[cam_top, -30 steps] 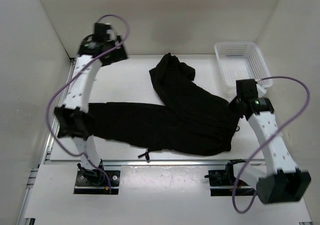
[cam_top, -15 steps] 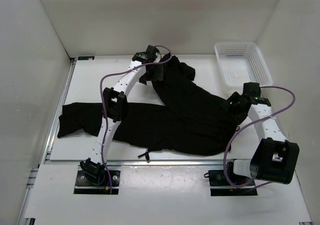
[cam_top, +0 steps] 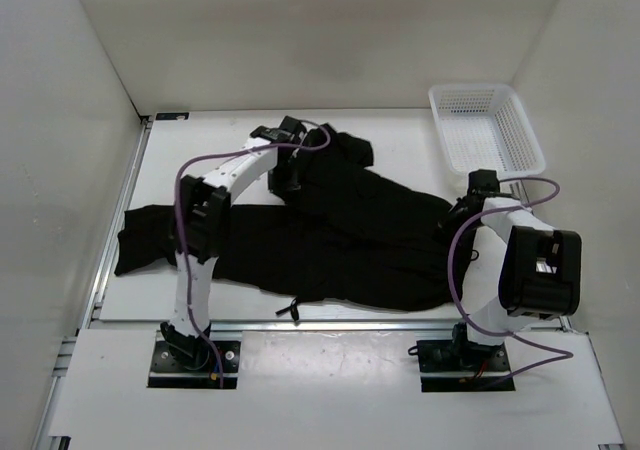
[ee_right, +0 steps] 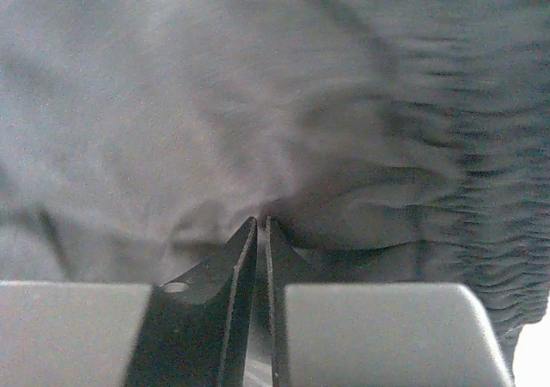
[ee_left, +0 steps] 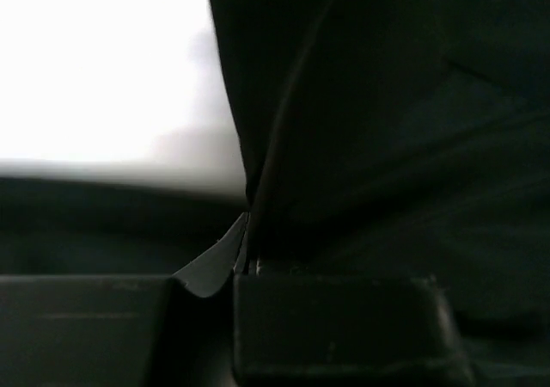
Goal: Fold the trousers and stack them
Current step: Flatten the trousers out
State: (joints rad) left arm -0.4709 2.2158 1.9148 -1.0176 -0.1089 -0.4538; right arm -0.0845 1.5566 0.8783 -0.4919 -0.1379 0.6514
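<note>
Black trousers [cam_top: 350, 238] lie pinched by both the left hand [ee_left: 247, 230] and right hand [ee_right: 260, 225].

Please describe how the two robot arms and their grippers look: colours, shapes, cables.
Both the left arm and the right arm have white links and boxy black joints. A purple cable loops along each. The right gripper has two thin dark fingers on grey blocks.

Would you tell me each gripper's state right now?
Left gripper: closed on the plain black soft-cloth trousers.
Right gripper: closed on the same trousers.
</note>
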